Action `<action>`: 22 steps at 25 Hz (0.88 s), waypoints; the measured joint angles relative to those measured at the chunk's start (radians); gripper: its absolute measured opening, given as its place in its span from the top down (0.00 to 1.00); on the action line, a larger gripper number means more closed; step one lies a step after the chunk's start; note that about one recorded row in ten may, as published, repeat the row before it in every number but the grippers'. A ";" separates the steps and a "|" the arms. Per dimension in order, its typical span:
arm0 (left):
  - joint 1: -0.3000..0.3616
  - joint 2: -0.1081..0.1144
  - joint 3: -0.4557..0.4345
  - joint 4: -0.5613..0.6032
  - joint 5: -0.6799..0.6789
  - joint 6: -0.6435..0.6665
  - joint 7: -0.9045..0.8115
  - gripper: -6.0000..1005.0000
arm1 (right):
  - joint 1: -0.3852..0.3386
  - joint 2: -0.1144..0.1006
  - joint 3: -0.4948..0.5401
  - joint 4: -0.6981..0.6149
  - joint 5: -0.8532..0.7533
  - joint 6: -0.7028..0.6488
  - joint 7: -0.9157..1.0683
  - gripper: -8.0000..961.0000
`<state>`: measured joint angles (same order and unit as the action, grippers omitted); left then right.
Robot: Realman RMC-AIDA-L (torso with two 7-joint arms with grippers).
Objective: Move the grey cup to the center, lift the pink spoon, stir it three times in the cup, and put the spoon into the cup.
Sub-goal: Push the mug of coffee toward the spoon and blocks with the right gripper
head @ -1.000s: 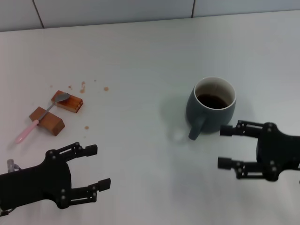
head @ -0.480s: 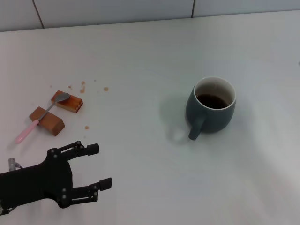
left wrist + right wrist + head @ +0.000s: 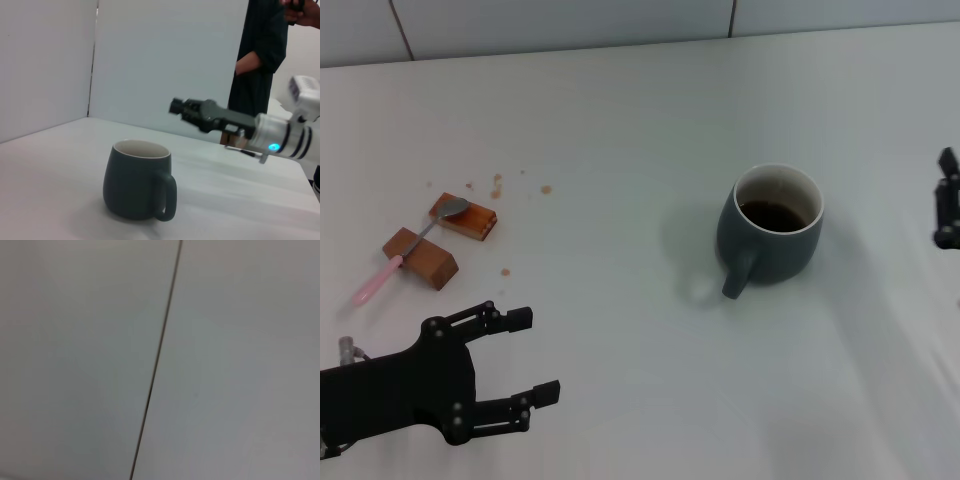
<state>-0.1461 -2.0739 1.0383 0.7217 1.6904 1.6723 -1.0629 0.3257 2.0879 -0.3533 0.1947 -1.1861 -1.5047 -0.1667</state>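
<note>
White tabletop (image 3: pixel 620 110), tiled wall behind. At far left, pink spoon (image 3: pixel 412 243) lying across two wooden blocks (image 3: pixel 420 257), bowl on the farther block, pink handle trailing off the nearer one onto the table, a few brown drips (image 3: pixel 498 186) nearby. Just nearer the robot, left gripper (image 3: pixel 525 356) hovering low, fingers spread apart, holding nothing. Right of centre, grey cup (image 3: pixel 772 235) upright with dark liquid inside, handle turned toward the robot. At the far right edge, right gripper (image 3: pixel 948 200) barely showing in the head view, but seen raised above the table in the left wrist view; fingers impossible to judge. Best to approach the cup from the body side, grip firmly, slide slowly to avoid slopping.
</note>
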 joint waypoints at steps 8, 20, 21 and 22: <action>0.000 0.000 0.000 0.001 0.000 0.001 0.000 0.18 | 0.083 0.002 0.014 0.068 -0.011 0.134 -0.075 0.90; -0.001 0.000 0.000 0.002 0.000 0.005 -0.001 0.18 | 0.131 0.003 0.015 0.135 -0.086 0.219 -0.080 0.99; -0.001 0.000 0.000 0.002 0.000 0.005 -0.001 0.18 | 0.131 0.003 0.015 0.135 -0.086 0.219 -0.080 0.99; -0.002 0.000 0.000 0.002 0.000 0.006 -0.002 0.18 | 0.140 0.003 0.013 0.150 -0.090 0.220 -0.081 0.99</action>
<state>-0.1477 -2.0739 1.0385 0.7241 1.6904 1.6780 -1.0645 0.4662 2.0908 -0.3408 0.3448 -1.2758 -1.2851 -0.2472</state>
